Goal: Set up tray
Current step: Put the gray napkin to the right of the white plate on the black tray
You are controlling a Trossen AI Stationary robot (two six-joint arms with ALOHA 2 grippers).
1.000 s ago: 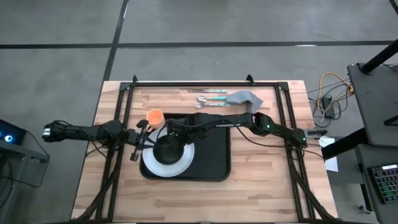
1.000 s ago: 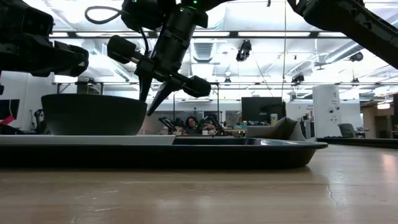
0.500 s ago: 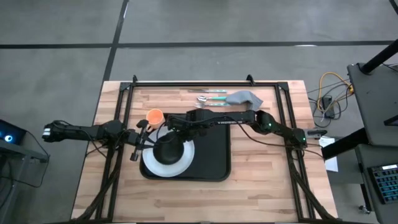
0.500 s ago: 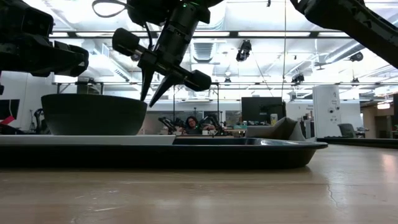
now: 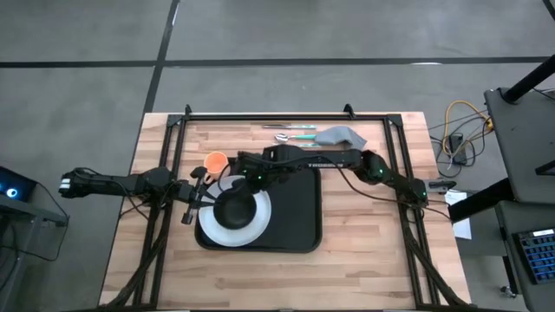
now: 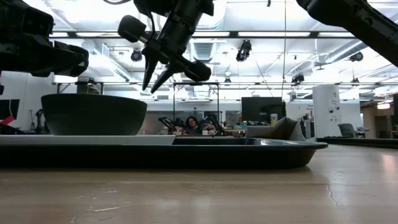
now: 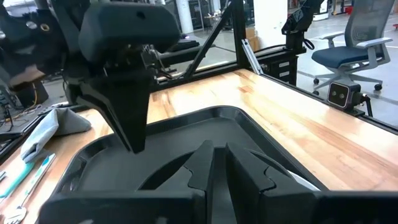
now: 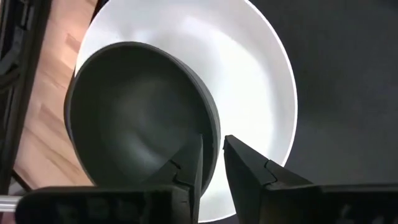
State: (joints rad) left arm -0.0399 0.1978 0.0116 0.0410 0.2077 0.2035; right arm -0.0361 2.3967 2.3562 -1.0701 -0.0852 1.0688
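Right wrist view gives you the right gripper [image 8: 213,163] with jaws slightly apart, holding nothing, above the dark bowl [image 8: 140,112] on the white plate [image 8: 261,81]. Your left gripper [image 7: 214,171] is pressed together. Both dishes sit on the tray [image 5: 299,212], mid-table.

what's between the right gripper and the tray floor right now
The dark bowl sitting on the white plate lies directly under the right gripper, so both cover the tray there. The gripper hangs above the bowl's rim, empty. The tray's right half is bare.
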